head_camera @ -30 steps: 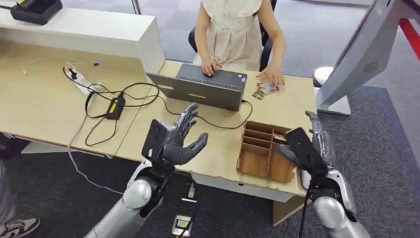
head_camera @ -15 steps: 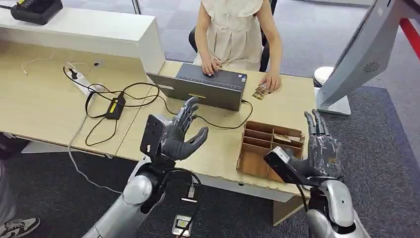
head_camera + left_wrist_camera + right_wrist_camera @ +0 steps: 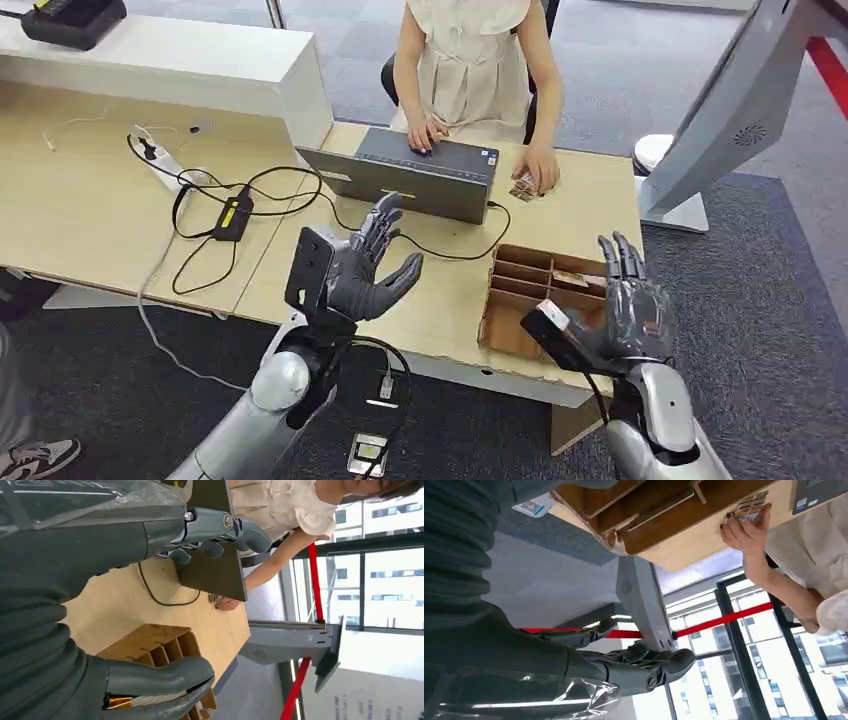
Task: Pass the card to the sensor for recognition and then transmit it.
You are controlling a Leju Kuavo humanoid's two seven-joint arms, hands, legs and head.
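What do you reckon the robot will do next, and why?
Probably keep its hands raised and wait for the seated person to pass a card. Both hands are open and hold nothing, and the right one hovers beside the box.

A light wooden desk stands on dark grey carpet. On it lie a grey laptop, a white power strip with looping black cables, a brown divided wooden organiser (near the desk's front edge), and a small pile of cards under a seated person's hand.
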